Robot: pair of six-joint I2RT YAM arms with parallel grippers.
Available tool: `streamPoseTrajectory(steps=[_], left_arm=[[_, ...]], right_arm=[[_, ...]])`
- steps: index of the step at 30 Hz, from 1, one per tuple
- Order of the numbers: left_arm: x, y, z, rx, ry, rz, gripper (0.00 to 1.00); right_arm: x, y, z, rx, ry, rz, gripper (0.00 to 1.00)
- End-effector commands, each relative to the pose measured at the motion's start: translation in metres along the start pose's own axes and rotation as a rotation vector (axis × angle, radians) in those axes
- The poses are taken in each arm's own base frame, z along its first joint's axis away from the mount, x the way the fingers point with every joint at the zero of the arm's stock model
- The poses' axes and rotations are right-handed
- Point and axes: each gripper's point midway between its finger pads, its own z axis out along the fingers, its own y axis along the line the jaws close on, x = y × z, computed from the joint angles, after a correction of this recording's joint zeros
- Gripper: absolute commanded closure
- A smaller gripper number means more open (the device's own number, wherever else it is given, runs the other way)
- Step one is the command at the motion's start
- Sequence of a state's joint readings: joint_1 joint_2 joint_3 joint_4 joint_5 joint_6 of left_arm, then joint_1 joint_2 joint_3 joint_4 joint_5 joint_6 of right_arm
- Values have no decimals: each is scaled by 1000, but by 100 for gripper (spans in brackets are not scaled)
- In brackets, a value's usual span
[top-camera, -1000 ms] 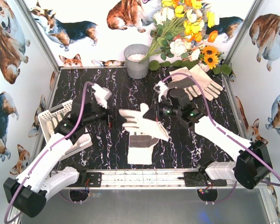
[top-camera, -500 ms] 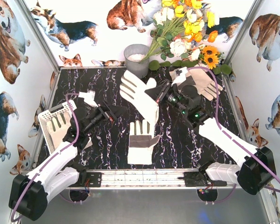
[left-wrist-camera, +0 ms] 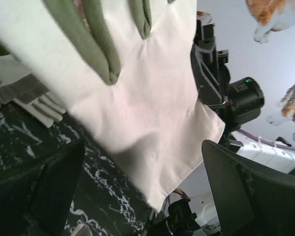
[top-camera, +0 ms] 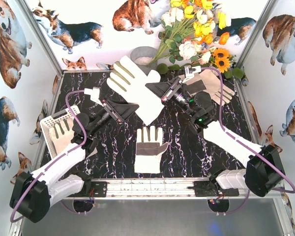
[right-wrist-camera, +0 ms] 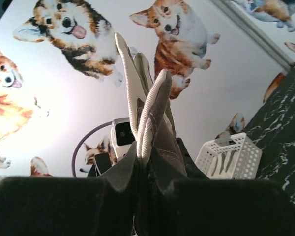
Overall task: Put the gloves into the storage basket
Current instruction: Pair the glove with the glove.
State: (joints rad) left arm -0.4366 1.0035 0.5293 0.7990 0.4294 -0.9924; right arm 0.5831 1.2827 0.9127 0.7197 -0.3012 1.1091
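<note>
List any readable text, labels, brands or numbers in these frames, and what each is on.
None: no text can be read in any view.
No lettering shows on the raised glove, the flat glove, the storage basket, the bucket or the corgi-print walls.

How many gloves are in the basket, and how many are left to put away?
Done: one cream, grey-fingered glove lies in the white lattice plastic basket. In hand: the right jaws are shut on a second glove, held up in the air; the left jaws stand open beside it. Left: that glove, a third glove on the black marble table, and at least one more glove by the flowers.
</note>
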Motion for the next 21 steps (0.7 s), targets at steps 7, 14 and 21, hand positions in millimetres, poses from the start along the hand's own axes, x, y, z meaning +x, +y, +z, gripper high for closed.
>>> streamPoseTrajectory(steps=[7, 14, 21], left_arm=[[-34, -38, 12, 113, -154, 87, 55], [-26, -17, 5, 15, -146, 45, 100], [-2, -24, -5, 5, 13, 58, 100]], right_arm=[[-3, 44, -10, -145, 1, -29, 100], [13, 16, -28, -15, 85, -155, 94], [35, 11, -39, 0, 256, -274, 79]])
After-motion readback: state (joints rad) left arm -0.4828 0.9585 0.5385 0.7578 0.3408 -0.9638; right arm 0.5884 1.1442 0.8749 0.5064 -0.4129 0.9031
